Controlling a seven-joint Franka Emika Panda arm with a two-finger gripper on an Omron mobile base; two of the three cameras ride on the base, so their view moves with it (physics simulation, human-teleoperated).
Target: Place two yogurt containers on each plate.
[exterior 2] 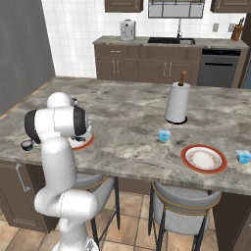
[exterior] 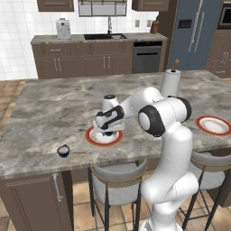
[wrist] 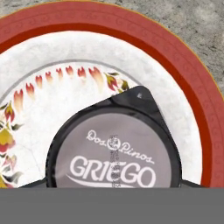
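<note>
My gripper [exterior: 108, 131] is shut on a dark navy yogurt container [wrist: 113, 148] with a grey "Griego" lid, held low over the left plate [exterior: 92, 138]. In the hand view the cup covers the white, flower-painted centre inside that plate's red rim [wrist: 175, 65]; I cannot tell whether it touches the plate. A second dark navy yogurt container [exterior: 63, 150] stands on the counter left of that plate. Two light blue yogurt containers [exterior 2: 164, 135] [exterior 2: 243, 156] stand either side of the right plate [exterior 2: 204, 159], which holds nothing.
A tall white paper-towel roll [exterior 2: 177, 104] stands on the island behind the right plate. Two stools [exterior: 118, 180] are tucked under the near counter edge. My own arm hides most of the left plate [exterior 2: 87, 142] in the right base view.
</note>
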